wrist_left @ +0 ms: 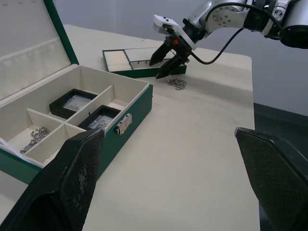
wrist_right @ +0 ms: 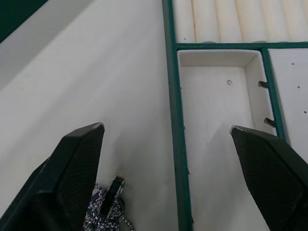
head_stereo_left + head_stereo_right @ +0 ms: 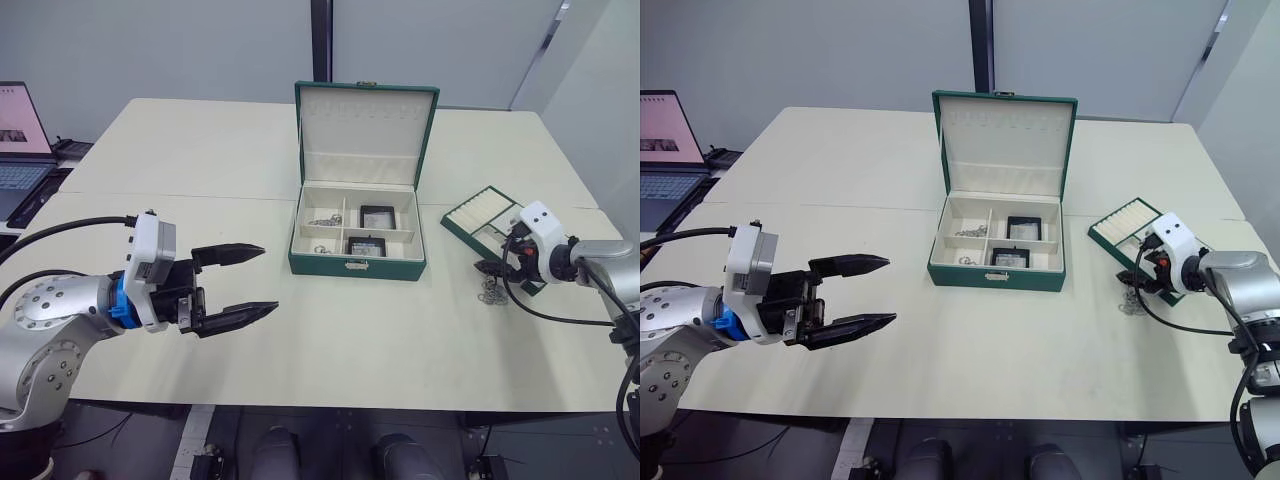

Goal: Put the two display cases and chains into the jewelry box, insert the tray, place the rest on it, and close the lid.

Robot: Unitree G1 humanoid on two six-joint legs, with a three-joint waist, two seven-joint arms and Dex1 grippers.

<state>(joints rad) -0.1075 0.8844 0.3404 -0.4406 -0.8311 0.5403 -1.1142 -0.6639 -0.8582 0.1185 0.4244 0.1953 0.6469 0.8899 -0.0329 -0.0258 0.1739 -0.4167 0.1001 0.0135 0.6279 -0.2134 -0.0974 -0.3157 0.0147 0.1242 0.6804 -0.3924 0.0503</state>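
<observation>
Since both display cases (image 3: 377, 216) and some chains (image 3: 324, 220) already sit in the jewelry box (image 3: 357, 264), the tray (image 3: 470, 222) is next: near the desk's right edge, long axis diagonal, directly under the wide-open, empty right claw (image 1: 162, 62). Left claw (image 3: 236, 286), also wide, is well away.

The left gripper (image 3: 238, 284) hovered at the robot's left, fingers spread wide and pointing inward. The right gripper (image 3: 487, 269) reached in from the right, forearm level, fingers parted and angled downward.
</observation>
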